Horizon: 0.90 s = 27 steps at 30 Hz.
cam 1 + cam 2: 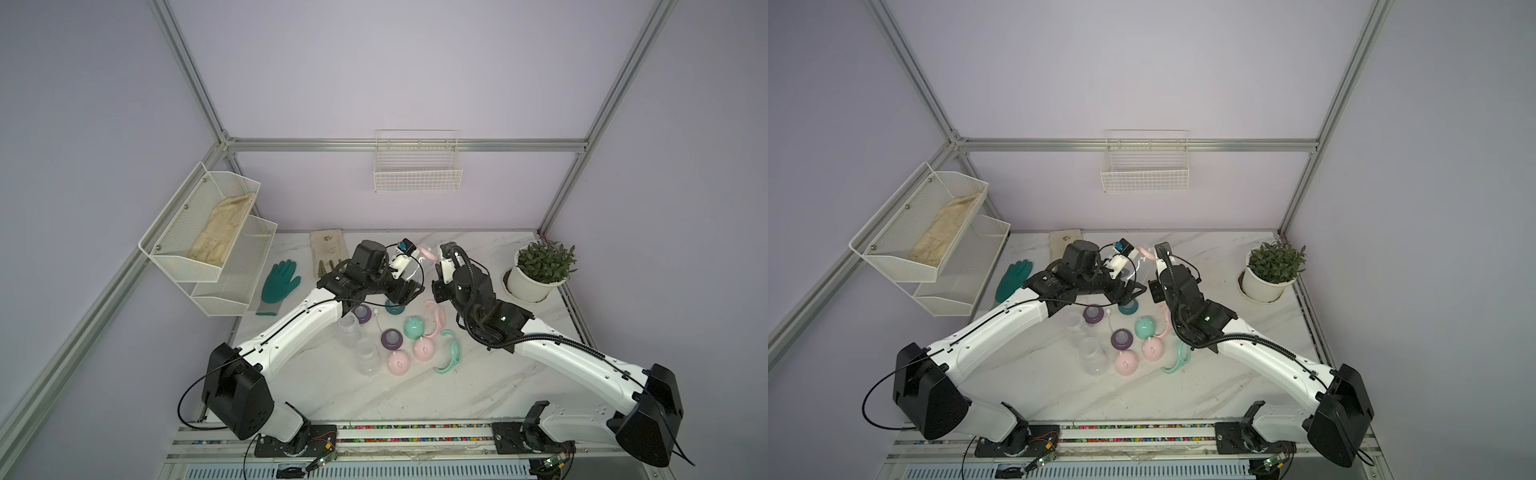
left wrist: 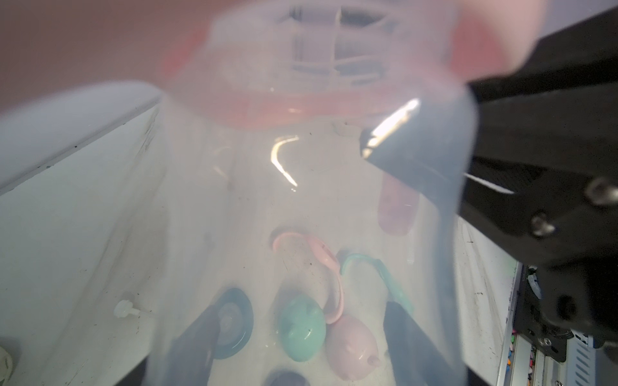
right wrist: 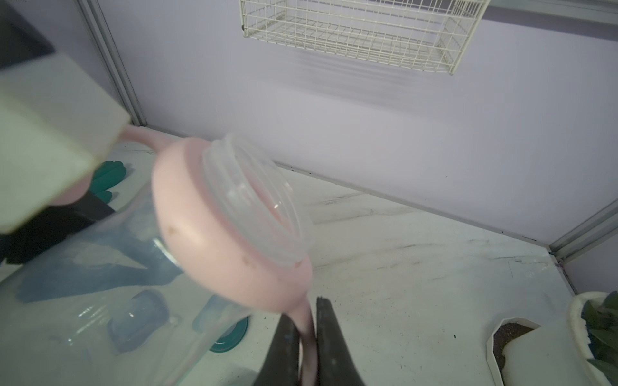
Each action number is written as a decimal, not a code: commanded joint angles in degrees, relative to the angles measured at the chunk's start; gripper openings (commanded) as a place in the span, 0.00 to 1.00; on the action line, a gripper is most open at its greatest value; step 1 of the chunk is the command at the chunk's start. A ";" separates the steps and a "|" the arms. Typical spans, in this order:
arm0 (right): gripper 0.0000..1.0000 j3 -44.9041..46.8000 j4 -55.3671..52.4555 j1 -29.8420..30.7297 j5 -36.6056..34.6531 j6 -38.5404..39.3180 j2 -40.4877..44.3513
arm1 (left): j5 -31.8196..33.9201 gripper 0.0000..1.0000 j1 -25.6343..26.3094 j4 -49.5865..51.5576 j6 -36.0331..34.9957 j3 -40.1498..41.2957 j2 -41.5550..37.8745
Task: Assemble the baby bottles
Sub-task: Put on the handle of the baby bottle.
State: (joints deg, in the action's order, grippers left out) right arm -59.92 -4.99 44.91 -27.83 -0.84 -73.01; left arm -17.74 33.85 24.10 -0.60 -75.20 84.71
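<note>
My left tool (image 2: 301, 334) grips the clear bottle (image 3: 83, 284), and my right tool (image 3: 307, 341) pinches the pink handle ring (image 3: 217, 240). I'd keep the ring level and press it fully home.

A clear bottle (image 3: 67, 300) is hanging tilted above the table, and a pink handle ring (image 3: 214, 240) is sitting around its open, threaded neck. On the table, a second clear bottle (image 1: 349, 328) and a third clear bottle (image 1: 368, 356) are standing upright, side by side (both without tops). Beside them, the loose parts are lying close together: a purple collar (image 1: 363, 312), another purple collar (image 1: 392, 339), a teal collar (image 1: 394, 308), a mint dome cap (image 1: 414, 327), a pink dome cap (image 1: 424, 348), another pink dome cap (image 1: 398, 362), a second pink handle ring (image 1: 439, 320) and a mint handle ring (image 1: 457, 348).
</note>
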 commanded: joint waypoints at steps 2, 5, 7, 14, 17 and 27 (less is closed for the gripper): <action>0.00 0.88 -3.62 1.94 10.59 2.52 1.79 | 6.00 0.00 -1.59 -11.80 3.76 -0.68 -3.30; 0.00 -0.52 -5.87 1.88 15.21 2.73 0.96 | 7.57 0.00 -1.60 -13.76 3.63 0.56 -3.23; 0.00 -1.50 -7.35 1.89 16.80 3.02 0.05 | 8.15 0.00 -1.60 -15.17 2.92 1.63 -3.23; 0.08 -2.85 -8.76 1.91 17.21 3.54 0.37 | 11.19 0.00 -1.72 -20.17 0.37 6.33 -6.70; 0.27 -3.32 -9.37 1.89 16.59 3.57 1.48 | 14.03 0.00 -1.76 -20.93 0.17 7.28 -7.01; 0.72 -4.17 -12.04 1.90 23.32 1.84 4.20 | 18.44 0.00 -4.52 -24.18 -2.16 11.40 -9.34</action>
State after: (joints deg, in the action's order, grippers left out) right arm -62.89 -15.07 46.68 -8.54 1.39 -70.00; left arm -1.56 30.41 5.65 -1.34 -66.28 78.39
